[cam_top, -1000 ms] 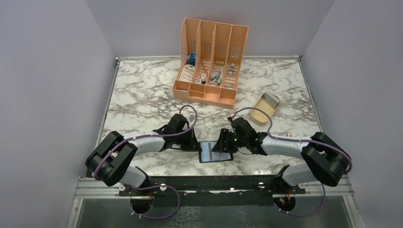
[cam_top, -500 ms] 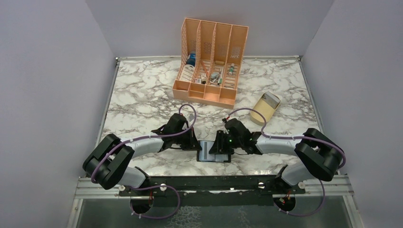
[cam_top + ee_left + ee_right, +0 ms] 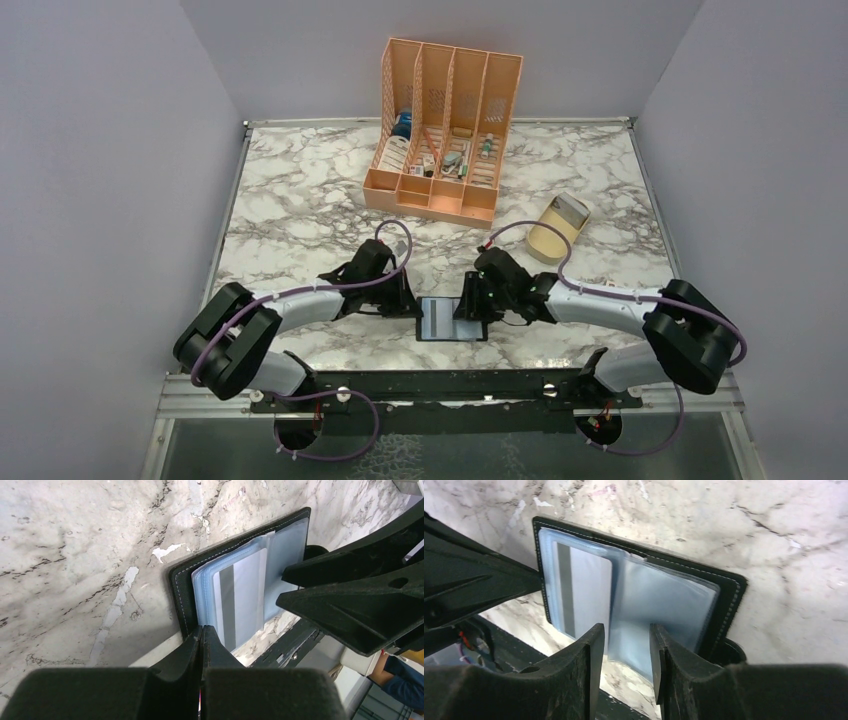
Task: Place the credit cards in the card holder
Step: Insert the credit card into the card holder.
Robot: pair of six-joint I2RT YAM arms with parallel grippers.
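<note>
The card holder (image 3: pixel 659 595) lies open and flat on the marble table (image 3: pixel 774 530), directly between the two grippers and close to the edge where the arms are mounted. The left gripper (image 3: pixel 201 630) has its fingers pressed tight together with no gap. Their tips sit on the edge of the holder's black stitched cover on that gripper's own side, beside the stack of clear plastic sleeves. Just ahead of those tips, one whitish card (image 3: pixel 584 587) with a grey stripe along its length sits inside the top sleeve of that half. Whether other cards lie beneath it cannot be told. The right gripper (image 3: pixel 626 635) faces the left one from the opposite side of the holder, low over it, with its fingers a narrow gap apart. A loose clear sleeve (image 3: pixel 664 605) lies below that gap. It is flat on the far half of the holder, and its free edge is near the holder's outer edge. The fingers are over it rather than clamping it, and it is not clear whether either one touches it. Far beyond both grippers, toward the back wall, stands an orange slotted organizer (image 3: pixel 445 130). A beige oval dish (image 3: pixel 558 228) lies behind the right gripper, well apart from the holder.
</note>
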